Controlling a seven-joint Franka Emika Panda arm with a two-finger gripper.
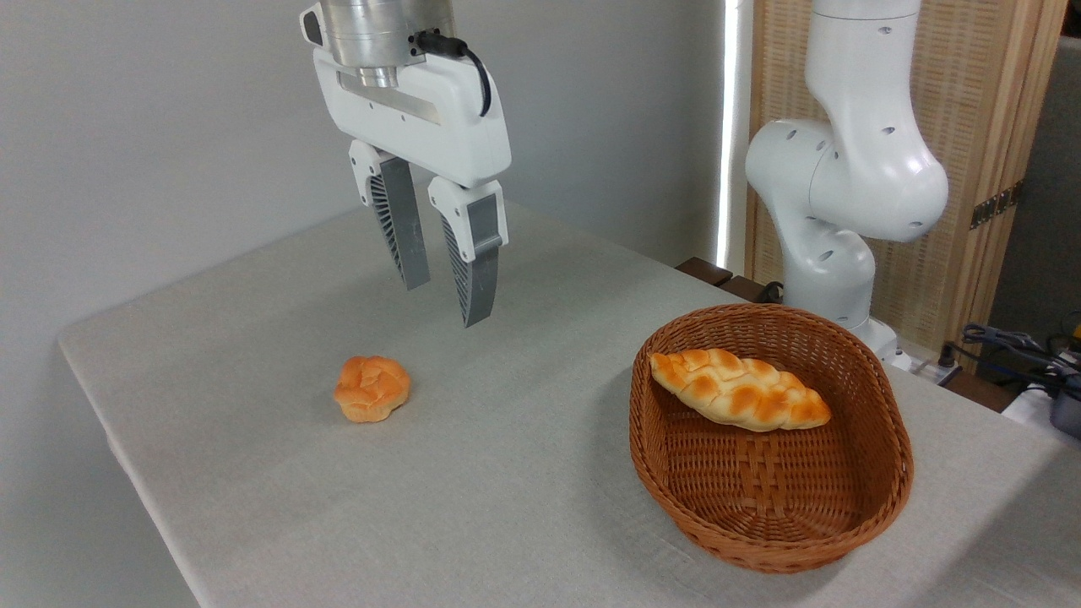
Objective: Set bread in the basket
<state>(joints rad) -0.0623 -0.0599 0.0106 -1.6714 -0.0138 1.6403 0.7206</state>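
The long braided bread (740,388), golden-orange with pale seams, lies inside the oval brown wicker basket (893,498) at the right, resting toward the basket's far side. My gripper (446,302) hangs in the air well to the left of the basket, above the table and up and right of a small round bun. Its two grey fingers (477,270) stand apart with nothing between them, so it is open.
A small round knotted bun (372,388) sits on the grey cloth-covered table (507,473) left of centre. My own white robot arm (844,177) stands behind the basket. Cables (1013,346) lie at the far right edge.
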